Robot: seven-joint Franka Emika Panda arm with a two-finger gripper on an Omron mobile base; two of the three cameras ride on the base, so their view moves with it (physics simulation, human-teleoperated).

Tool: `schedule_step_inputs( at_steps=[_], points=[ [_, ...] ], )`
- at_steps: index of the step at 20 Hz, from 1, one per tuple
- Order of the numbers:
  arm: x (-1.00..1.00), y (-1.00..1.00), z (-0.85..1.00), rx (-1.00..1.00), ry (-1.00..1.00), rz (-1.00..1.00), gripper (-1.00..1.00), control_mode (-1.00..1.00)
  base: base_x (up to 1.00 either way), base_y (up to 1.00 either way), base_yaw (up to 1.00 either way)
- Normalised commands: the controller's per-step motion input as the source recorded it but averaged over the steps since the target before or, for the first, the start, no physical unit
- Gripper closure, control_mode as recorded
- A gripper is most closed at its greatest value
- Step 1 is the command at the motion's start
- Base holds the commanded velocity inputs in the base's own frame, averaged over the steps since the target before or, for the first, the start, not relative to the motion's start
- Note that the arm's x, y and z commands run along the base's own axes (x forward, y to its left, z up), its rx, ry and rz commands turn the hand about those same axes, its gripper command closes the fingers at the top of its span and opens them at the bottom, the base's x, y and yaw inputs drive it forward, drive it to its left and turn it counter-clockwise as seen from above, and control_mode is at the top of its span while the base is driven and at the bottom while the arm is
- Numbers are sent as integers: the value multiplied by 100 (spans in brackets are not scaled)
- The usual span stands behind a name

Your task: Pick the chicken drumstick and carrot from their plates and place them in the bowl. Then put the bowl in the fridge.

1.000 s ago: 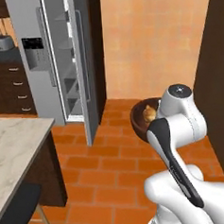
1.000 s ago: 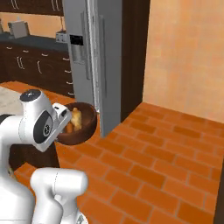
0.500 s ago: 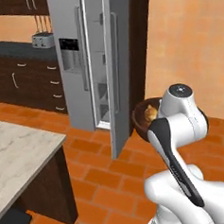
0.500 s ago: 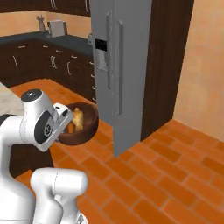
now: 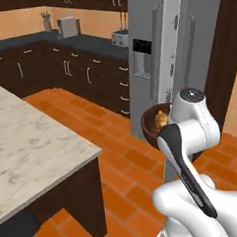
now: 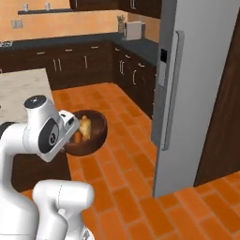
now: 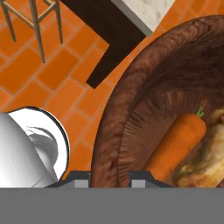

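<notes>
The claw (image 7: 109, 177) is clenched on the near rim of the bowl (image 7: 175, 96), one dark tip on each side of the wall, and carries it in the air in front of the arm, above the brick floor (image 6: 131, 187). In the bowl lie the carrot (image 7: 177, 142), pointing its green stub up the slope, and the drumstick (image 7: 205, 157) beside it and touching it; both foods are thus already loaded and what is left, by my reckoning, is getting the bowl onto a shelf of the fridge (image 6: 197, 93). The fridge stands just ahead, its grey door (image 5: 179, 56) with its broad outer face to the arm; whether the way to the shelves is open I cannot tell from here. The bowl looks stiff and glossy, so likely slippery under a thin rim pinch, and being held at one edge only, its weight hangs off to the far side; it could tilt or pivot in the grip if swung fast. The carrot is firm and round and would roll, the drumstick is lumpy and softer and likely stays put; neither is fixed, so the bowl wants keeping level. The present hold on the rim seems the sensible one, deep enough over the wall to resist twisting. The marble-topped bench (image 5: 27, 147) lies off to the left, well apart.
</notes>
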Motion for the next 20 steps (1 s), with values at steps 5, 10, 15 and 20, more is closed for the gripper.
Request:
schedule_step_inputs(
  at_steps=[5, 10, 15, 20],
  points=[
    [0, 0, 0, 0, 0, 0, 100, 100, 7, -75, 44],
    [0, 0, 0, 0, 0, 0, 100, 100, 14, -63, 31],
    [0, 0, 0, 0, 0, 0, 100, 100, 55, -53, 18],
    [0, 0, 0, 0, 0, 0, 100, 100, 82, -15, 25]
  ],
)
